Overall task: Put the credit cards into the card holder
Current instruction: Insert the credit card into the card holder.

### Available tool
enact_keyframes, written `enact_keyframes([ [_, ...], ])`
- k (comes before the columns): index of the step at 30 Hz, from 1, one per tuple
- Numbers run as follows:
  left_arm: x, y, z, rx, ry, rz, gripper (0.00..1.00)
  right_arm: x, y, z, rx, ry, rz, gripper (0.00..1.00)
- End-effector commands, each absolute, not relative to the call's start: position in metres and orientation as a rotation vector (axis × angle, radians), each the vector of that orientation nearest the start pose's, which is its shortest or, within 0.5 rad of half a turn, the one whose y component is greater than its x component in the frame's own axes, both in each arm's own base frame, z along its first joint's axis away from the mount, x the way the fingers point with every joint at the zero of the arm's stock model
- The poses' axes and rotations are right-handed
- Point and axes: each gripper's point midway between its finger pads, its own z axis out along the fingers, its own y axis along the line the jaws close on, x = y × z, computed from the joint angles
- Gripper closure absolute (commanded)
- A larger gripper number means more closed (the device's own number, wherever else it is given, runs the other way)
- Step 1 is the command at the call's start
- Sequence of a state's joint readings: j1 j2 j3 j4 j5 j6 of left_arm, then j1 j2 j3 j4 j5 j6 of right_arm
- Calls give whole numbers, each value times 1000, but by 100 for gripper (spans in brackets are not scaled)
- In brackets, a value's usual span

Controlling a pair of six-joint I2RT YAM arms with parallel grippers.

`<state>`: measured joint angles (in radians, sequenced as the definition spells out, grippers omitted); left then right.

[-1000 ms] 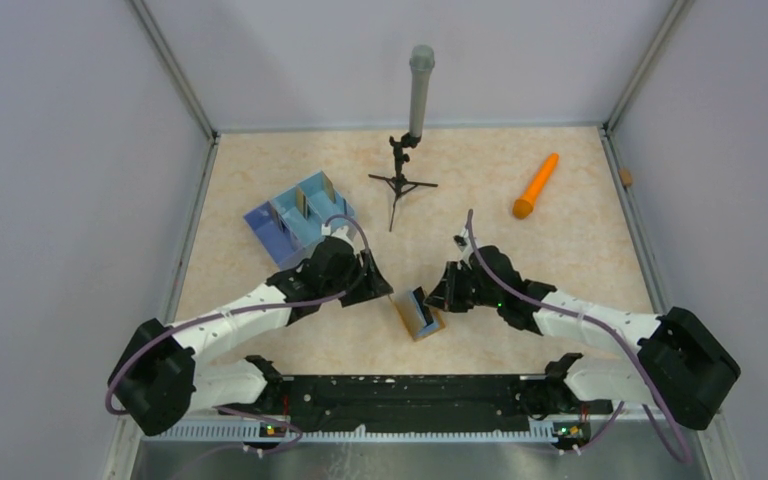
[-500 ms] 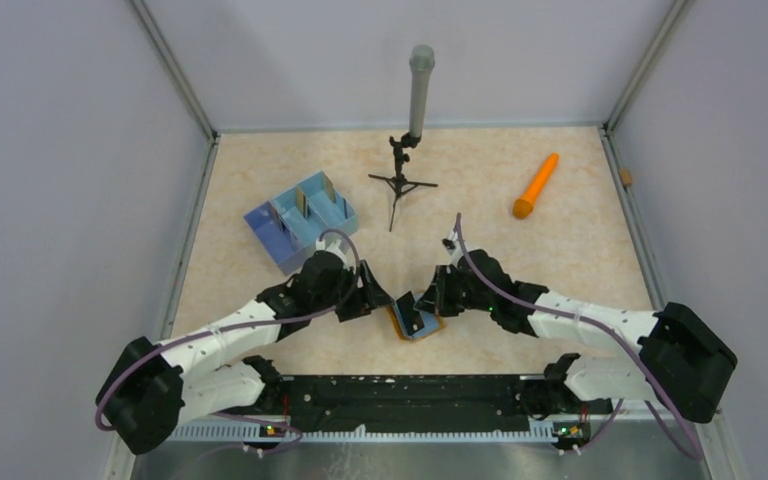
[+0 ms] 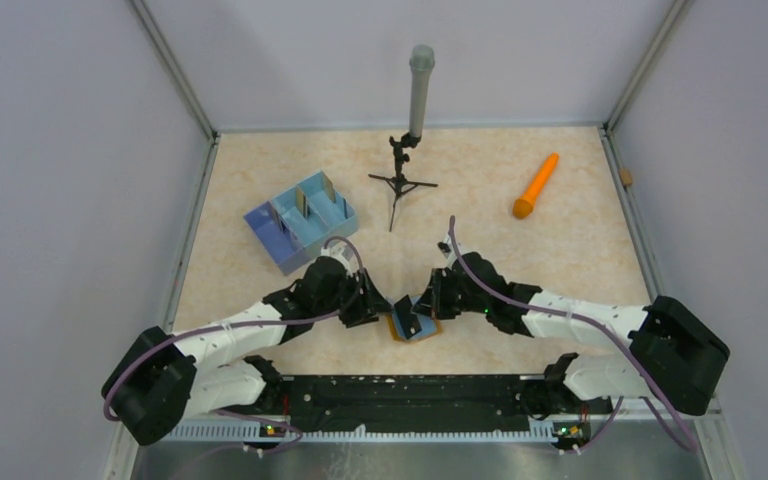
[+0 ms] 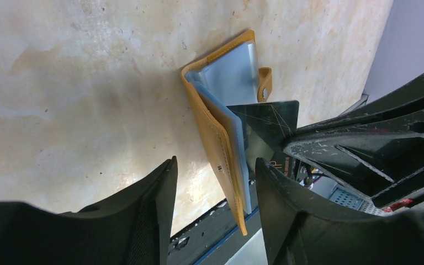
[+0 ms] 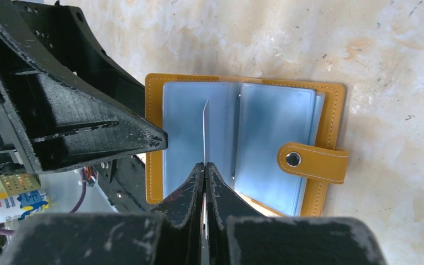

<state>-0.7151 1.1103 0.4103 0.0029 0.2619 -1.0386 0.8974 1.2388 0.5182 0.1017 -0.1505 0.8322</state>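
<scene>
Right wrist shows my right end effector pinching a credit card at the open card holder, not yet pocketed; left end effector spread.

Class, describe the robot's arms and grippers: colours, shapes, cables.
The left arm and right arm have white links, bulky black joints, and a thin purple cable looping along each. The left gripper and right gripper are black, with scuffed wedge-shaped fingers.

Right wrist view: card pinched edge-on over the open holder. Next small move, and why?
Probably ease the right fingers down, sliding the credit card into the pocket by the fold. The card holder lies open, the card's edge sits just over that pocket, and the left fingers stand open at its cover.
</scene>
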Motion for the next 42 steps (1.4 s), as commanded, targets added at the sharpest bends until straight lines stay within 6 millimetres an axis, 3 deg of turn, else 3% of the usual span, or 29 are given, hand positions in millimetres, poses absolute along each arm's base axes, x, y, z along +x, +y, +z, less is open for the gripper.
enact_keyframes([
  [1,174,-260,76,-244,2501,-1177,43,174,318,105,-187,2334,1132,100],
  [6,171,-258,69,-242,2523,-1153,53,174,318,103,-185,2339,1121,100],
  [13,165,-243,43,-258,2581,-1045,84,176,305,99,-135,2334,1071,100],
  [21,164,-235,26,-225,2620,-984,100,176,293,86,-63,2333,1146,100],
  [30,162,-238,21,-212,2630,-1007,100,174,296,65,-35,2383,1169,100],
  [42,161,-233,14,-215,2639,-1001,100,171,291,52,42,2400,1243,100],
])
